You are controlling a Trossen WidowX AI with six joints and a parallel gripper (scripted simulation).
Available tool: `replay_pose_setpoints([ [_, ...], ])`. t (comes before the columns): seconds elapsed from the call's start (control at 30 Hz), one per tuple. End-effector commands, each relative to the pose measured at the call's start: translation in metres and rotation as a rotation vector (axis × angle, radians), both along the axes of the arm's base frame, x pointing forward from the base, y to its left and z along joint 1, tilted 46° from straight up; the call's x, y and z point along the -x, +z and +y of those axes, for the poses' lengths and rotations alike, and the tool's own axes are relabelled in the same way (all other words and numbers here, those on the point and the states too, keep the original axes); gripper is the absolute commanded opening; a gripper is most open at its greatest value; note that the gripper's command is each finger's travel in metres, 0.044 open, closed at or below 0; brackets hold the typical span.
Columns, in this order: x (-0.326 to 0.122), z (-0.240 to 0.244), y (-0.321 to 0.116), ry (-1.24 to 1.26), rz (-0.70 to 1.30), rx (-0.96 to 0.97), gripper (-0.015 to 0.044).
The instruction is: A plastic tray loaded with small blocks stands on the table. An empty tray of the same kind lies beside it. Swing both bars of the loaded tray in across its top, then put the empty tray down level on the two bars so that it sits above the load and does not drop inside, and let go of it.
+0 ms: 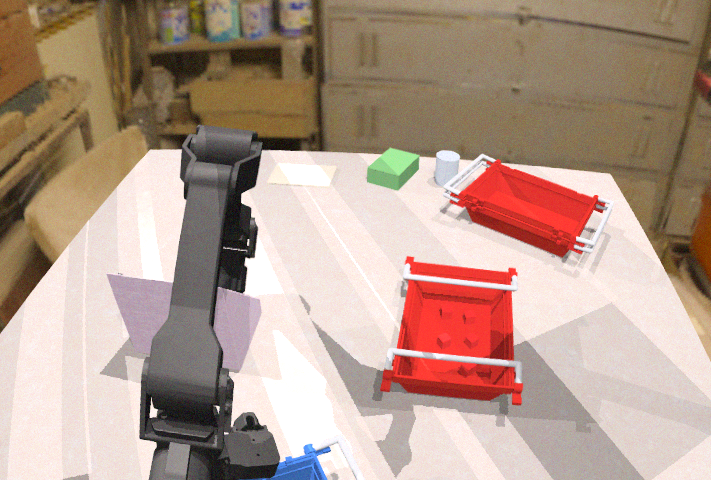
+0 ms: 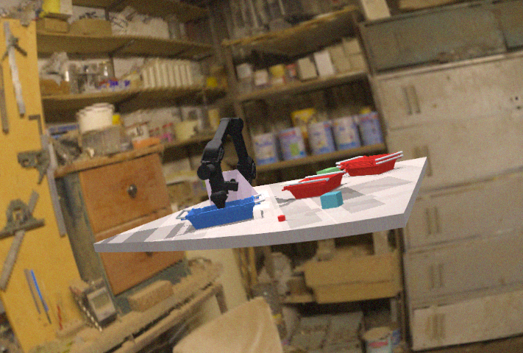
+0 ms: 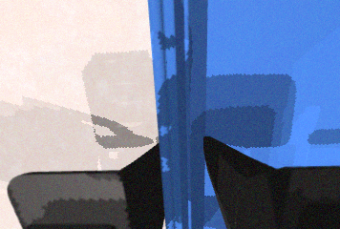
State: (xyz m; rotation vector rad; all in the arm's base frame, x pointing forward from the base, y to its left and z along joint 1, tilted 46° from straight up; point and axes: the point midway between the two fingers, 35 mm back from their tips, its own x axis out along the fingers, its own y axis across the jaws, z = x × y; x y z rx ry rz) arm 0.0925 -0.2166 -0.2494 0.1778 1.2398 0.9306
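Note:
The loaded red tray (image 1: 435, 390) (image 2: 312, 190) holds small red blocks (image 1: 471, 341); its far bar (image 1: 458, 281) and near bar (image 1: 452, 357) lie in across its top. A blue tray (image 1: 300, 469) (image 2: 224, 216) (image 3: 254, 38) stands on the table, its bars swung out over its ends; no block shows in the part seen by the wrist view. My gripper (image 2: 221, 204) (image 3: 187, 143) is shut on the blue tray's long side wall, one finger outside and one inside. The outer fingertip is hidden under the rim. The fingers are hidden in the top view.
An empty red tray (image 1: 537, 198) (image 2: 370, 166), bars out, stands back right, near a pale cylinder (image 1: 447, 168) and a green block (image 1: 393, 168). A lilac panel (image 1: 237, 322) stands by the arm. A teal block (image 2: 331, 199) and small red cube (image 2: 281, 218) lie in front.

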Motion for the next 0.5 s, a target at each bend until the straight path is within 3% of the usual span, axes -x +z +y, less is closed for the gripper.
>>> replay_pose_setpoints([
  [0.0,0.001,0.002,0.001,-0.001,0.006,-0.008,0.0075],
  [0.47,0.001,-0.019,0.019,-0.001,0.006,-0.007,0.0000],
])
